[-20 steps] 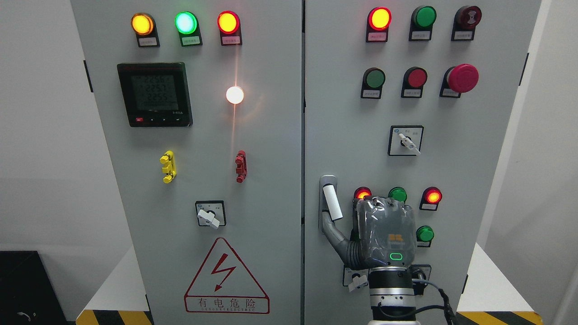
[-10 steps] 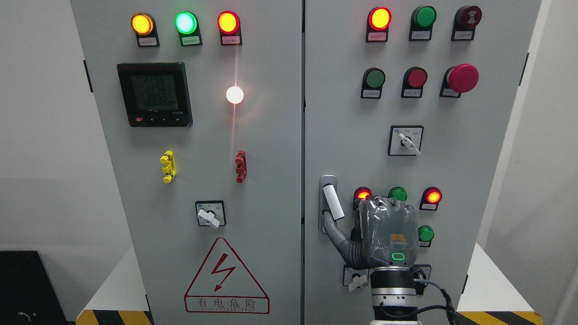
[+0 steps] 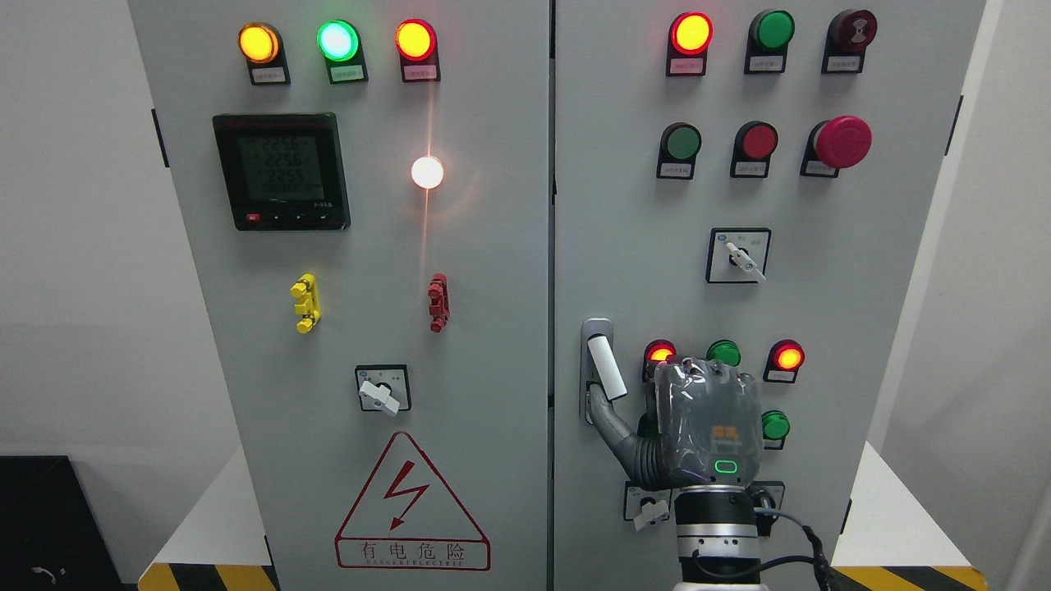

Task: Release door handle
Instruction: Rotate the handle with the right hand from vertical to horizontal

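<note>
- The white, bar-shaped door handle [image 3: 606,368] sits in its grey metal recess at the left edge of the right-hand grey steel cabinet door [image 3: 821,271], tilted slightly, its lower end swung a little to the right.
- The right hand [image 3: 698,427], grey and wrapped in clear film, hovers just to the lower right of the door handle, back towards the camera.
- Only its thumb [image 3: 612,420] reaches up-left to the handle's lower end; whether it touches there or sits just behind, I cannot tell.
- The other fingers are hidden behind the palm, near the red lit indicator lamp [image 3: 659,353] right of the handle; their curl is not visible.
- Nothing is visibly wrapped around the handle, but the release does not look done yet.
- What seems left: swinging the handle's lower end further right with the thumb.
- The left arm does not show.
</note>
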Robot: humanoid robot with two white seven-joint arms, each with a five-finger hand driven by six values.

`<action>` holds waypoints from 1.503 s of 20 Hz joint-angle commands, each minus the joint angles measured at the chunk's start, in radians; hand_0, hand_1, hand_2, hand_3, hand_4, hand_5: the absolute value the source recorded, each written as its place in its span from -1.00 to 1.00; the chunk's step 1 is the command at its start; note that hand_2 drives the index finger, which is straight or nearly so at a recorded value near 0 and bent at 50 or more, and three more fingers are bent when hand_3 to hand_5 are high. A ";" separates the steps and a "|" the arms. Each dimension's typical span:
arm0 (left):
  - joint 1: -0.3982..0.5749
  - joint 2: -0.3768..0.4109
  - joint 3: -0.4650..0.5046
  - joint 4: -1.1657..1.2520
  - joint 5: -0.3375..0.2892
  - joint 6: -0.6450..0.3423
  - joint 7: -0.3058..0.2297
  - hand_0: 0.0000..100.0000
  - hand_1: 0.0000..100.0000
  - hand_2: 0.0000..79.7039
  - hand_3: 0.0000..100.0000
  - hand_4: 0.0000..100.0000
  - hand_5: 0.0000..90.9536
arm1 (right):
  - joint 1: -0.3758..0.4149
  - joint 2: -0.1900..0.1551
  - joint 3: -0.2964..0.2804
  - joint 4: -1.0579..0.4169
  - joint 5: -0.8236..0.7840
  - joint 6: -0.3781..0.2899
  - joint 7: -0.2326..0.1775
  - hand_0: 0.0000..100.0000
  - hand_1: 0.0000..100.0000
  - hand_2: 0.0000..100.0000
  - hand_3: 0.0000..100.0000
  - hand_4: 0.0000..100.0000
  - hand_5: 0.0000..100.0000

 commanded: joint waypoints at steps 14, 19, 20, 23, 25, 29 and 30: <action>0.000 0.000 0.000 0.000 0.000 0.000 -0.001 -0.76 0.11 -1.00 -1.00 -1.00 -1.00 | 0.000 0.000 -0.023 -0.010 -0.003 0.000 -0.002 -0.23 -0.32 1.00 1.00 0.97 1.00; 0.000 0.000 0.000 0.000 0.000 0.000 -0.001 -0.76 0.11 -1.00 -1.00 -1.00 -1.00 | 0.000 0.000 -0.023 -0.015 -0.003 0.000 -0.002 -0.23 -0.31 1.00 1.00 0.97 1.00; 0.000 0.000 0.000 0.000 0.000 0.000 -0.001 -0.76 0.11 -1.00 -1.00 -1.00 -1.00 | 0.000 0.000 -0.023 -0.018 -0.003 0.000 -0.002 -0.23 -0.31 1.00 1.00 0.97 1.00; 0.000 0.000 0.000 0.000 0.000 0.000 -0.001 -0.76 0.11 -1.00 -1.00 -1.00 -1.00 | 0.000 0.000 -0.023 -0.019 -0.003 0.000 -0.002 -0.23 -0.31 1.00 1.00 0.97 1.00; 0.000 0.000 0.000 0.000 0.000 0.000 -0.001 -0.76 0.11 -1.00 -1.00 -1.00 -1.00 | 0.001 0.000 -0.023 -0.026 -0.003 0.000 -0.002 -0.22 -0.31 1.00 1.00 0.97 1.00; 0.000 0.000 0.000 0.000 0.000 0.000 -0.001 -0.76 0.11 -1.00 -1.00 -1.00 -1.00 | 0.004 -0.002 -0.023 -0.032 -0.003 -0.002 -0.002 -0.22 -0.31 1.00 1.00 0.97 1.00; 0.000 0.000 0.000 0.000 0.000 0.000 -0.001 -0.76 0.11 -1.00 -1.00 -1.00 -1.00 | 0.004 -0.002 -0.023 -0.032 -0.003 -0.002 -0.002 -0.22 -0.31 1.00 1.00 0.97 1.00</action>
